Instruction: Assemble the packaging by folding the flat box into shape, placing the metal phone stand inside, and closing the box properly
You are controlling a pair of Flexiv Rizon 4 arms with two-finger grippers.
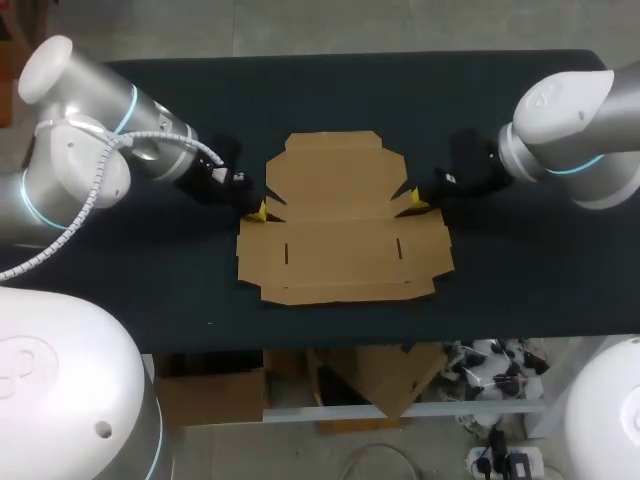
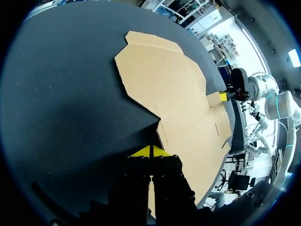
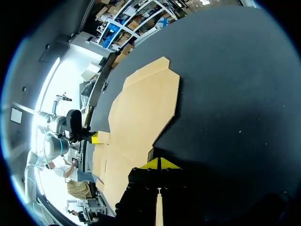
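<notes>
Left gripper [image 1: 258, 211] & right gripper [image 1: 415, 205] both shut, tips against side flaps of flat box [image 1: 340, 225], lying mid-table. Risk: uneven lift btwn arms could tear a flap or drag sheet askew. Dark table [image 1: 150, 270] looks matte, box clear of every edge. Phone stand not seen.

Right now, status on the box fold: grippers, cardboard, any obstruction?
Left gripper and right gripper shut, tips at the side edges of the cardboard box. Box flat, unfolded. Phone stand not in view. Nothing lying on the cardboard.
</notes>
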